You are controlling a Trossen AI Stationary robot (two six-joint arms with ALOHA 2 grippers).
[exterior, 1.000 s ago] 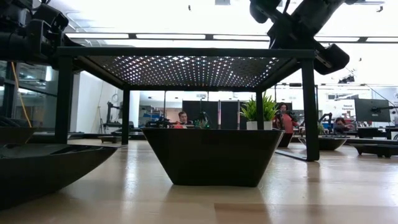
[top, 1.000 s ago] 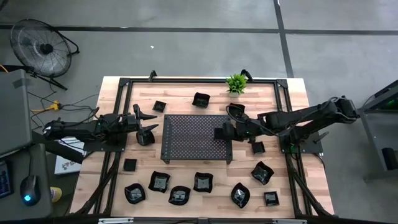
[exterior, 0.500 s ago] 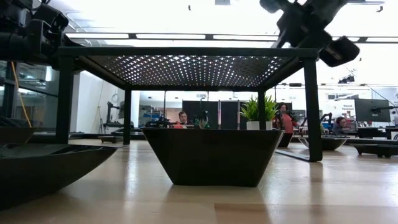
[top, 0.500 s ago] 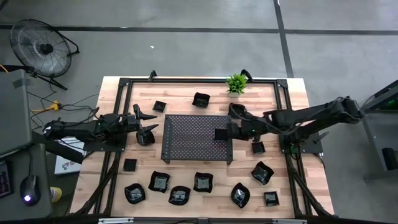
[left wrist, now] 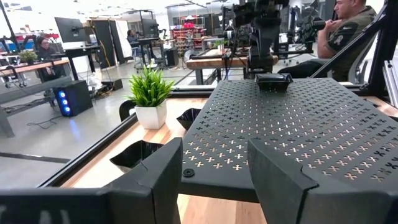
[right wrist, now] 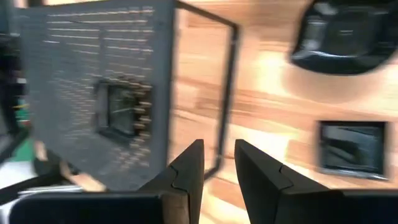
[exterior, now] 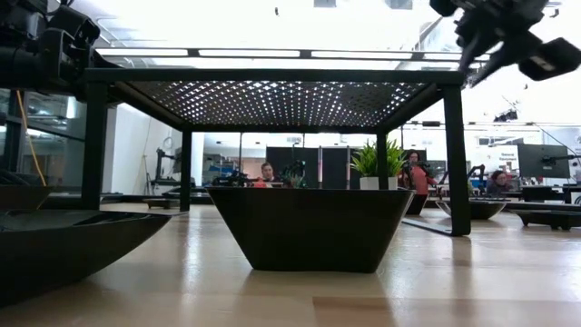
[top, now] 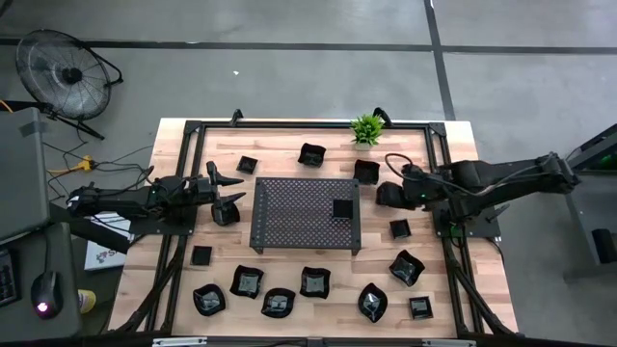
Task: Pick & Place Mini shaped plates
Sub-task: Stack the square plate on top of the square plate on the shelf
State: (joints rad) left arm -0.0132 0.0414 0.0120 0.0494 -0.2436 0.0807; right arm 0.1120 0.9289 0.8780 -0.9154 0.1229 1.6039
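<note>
Tray [top: 289,217] stands mid-desk on four legs, perforated top; it carries one small square plate [top: 341,208] near its right edge, lying flat, apart from the rim; the rest of the top is bare holes.

Other plates lie on the desk [top: 453,145] around the tray: two behind it [top: 310,154], one by the plant [top: 366,127], one at the tray's back right corner [top: 365,171], one just right of the tray [top: 400,229], one left of its front [top: 201,255], a row along the front edge [top: 314,282].

Right end effector [top: 386,194] hangs just right of the tray, clear of the plate on it; fingers [right wrist: 186,165] a narrow gap apart, nothing between them.

Left end effector [top: 228,193] waits at the tray's left edge; fingers [left wrist: 155,171] spread wide, holding nothing; the tray's near edge shows between them in the wrist view.
</note>
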